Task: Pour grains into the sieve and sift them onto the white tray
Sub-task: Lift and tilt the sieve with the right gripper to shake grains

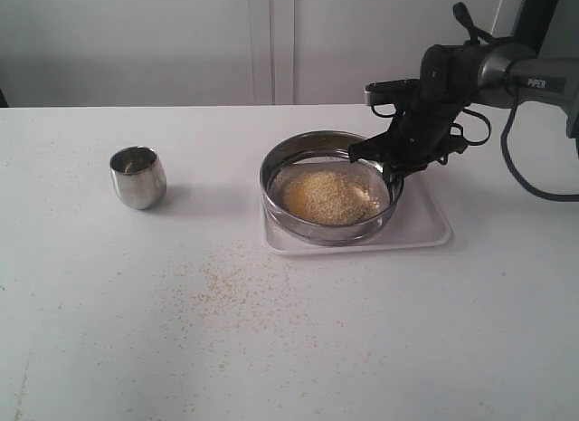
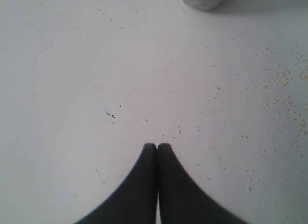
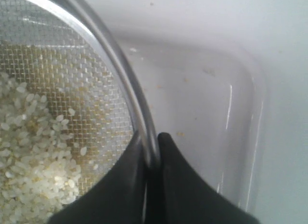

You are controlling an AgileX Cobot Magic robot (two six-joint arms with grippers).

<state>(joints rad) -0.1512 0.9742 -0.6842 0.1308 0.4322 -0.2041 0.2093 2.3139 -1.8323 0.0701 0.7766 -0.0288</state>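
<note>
Grains (image 1: 326,196), a heap of pale whitish and fine yellow granules, lie in the middle of the wide round steel sieve (image 1: 279,172), just right of centre in the exterior view. I judge the pouring done and the sifting to be the step in hand. My right gripper (image 3: 153,137) is clamped on the sieve's thin rim at its right side, one finger inside the ring and one outside. A pinch on the wall should let me shake it without touching the mesh or the heap.

The sieve is over the flat white rectangular tray (image 1: 425,229), so whatever falls through lands there. I cannot tell whether it rests on the tray or is slightly lifted.

The small rounded steel cup (image 1: 138,177) stands upright at the left on the white table (image 1: 380,339), well apart and out of the way. My left gripper (image 2: 157,147) is closed on nothing, above the table near stray granules (image 1: 226,281).
</note>
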